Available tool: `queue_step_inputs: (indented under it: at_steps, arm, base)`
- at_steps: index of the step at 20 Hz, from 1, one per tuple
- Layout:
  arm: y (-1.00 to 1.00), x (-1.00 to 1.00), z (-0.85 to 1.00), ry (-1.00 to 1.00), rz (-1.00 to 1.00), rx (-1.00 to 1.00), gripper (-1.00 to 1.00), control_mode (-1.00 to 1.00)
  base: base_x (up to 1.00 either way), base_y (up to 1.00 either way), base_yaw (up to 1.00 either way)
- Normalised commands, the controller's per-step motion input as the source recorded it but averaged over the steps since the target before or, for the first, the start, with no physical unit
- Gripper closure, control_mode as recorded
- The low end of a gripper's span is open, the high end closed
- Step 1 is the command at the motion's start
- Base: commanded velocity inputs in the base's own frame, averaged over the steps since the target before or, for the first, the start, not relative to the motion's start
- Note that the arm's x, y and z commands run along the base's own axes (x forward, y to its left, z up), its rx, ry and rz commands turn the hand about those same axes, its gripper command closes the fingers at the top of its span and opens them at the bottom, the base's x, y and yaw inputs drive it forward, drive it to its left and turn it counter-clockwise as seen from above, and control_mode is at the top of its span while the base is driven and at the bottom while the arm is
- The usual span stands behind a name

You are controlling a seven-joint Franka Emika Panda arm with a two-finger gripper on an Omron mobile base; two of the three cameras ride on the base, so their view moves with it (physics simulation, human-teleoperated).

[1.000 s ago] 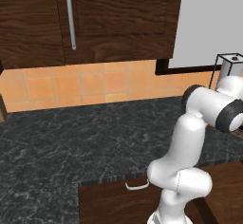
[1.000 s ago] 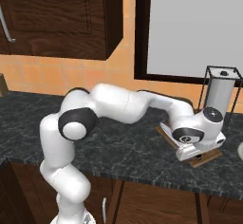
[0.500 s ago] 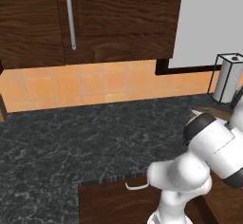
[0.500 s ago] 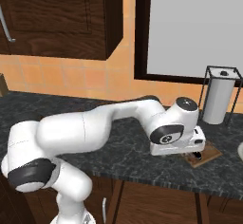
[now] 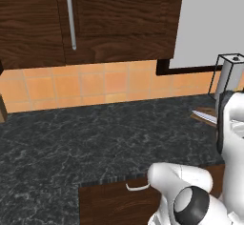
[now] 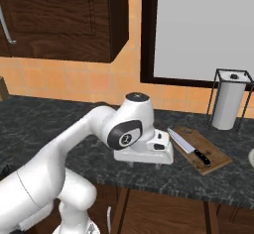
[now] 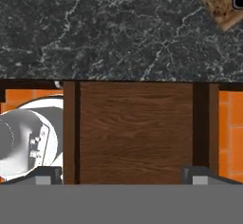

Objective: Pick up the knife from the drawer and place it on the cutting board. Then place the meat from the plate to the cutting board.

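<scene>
The knife (image 6: pixel 190 148) lies flat on the cutting board (image 6: pixel 214 159), silver blade toward the wall and black handle toward the front; its blade tip (image 5: pixel 204 117) pokes out from behind my arm. My gripper (image 6: pixel 144 166) hangs open and empty over the counter's front edge, left of the board and not touching it. In the hand view its fingertips (image 7: pixel 198 175) stand wide apart, with a board corner (image 7: pixel 212 1) at the top right. A pale sliver of the plate (image 6: pixel 251 157) shows at the right edge. The meat is out of view. Below the counter edge is the open drawer.
A paper towel roll in a wire holder (image 6: pixel 227 104) stands behind the board against the wall. Dark wall cabinets (image 5: pixel 95 19) hang above the black stone counter (image 5: pixel 86 143). My own arm (image 6: pixel 64 153) stretches across the counter's front left.
My hand has pulled back from over the cutting board, leftward to the counter's front edge, leaving the knife uncovered on the board. The jaws stayed open.
</scene>
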Motion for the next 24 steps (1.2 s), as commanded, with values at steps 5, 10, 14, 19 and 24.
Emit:
queue_step_inputs:
  at_steps: [5, 10, 14, 19, 24]
  arm:
    - [1.00, -0.58, 0.54, 0.06, 0.04, 0.00, -1.00, -1.00]
    - [1.00, -0.02, 0.49, 0.02, 0.20, 0.00, -1.00, -1.00]
    - [0.65, -0.04, 0.36, -0.02, 0.12, 0.04, -1.00, -1.00]
    - [0.45, -0.17, 0.35, -0.03, -0.06, 0.04, -1.00, -1.00]
    - [0.25, -0.06, 0.00, 0.00, -0.11, 0.00, -1.00, -1.00]
  base:
    - [0.00, 0.00, 0.00]
    - [0.00, 0.00, 0.00]
    - [0.00, 0.00, 0.00]
    - [0.00, 0.00, 0.00]
    - [0.00, 0.00, 0.00]
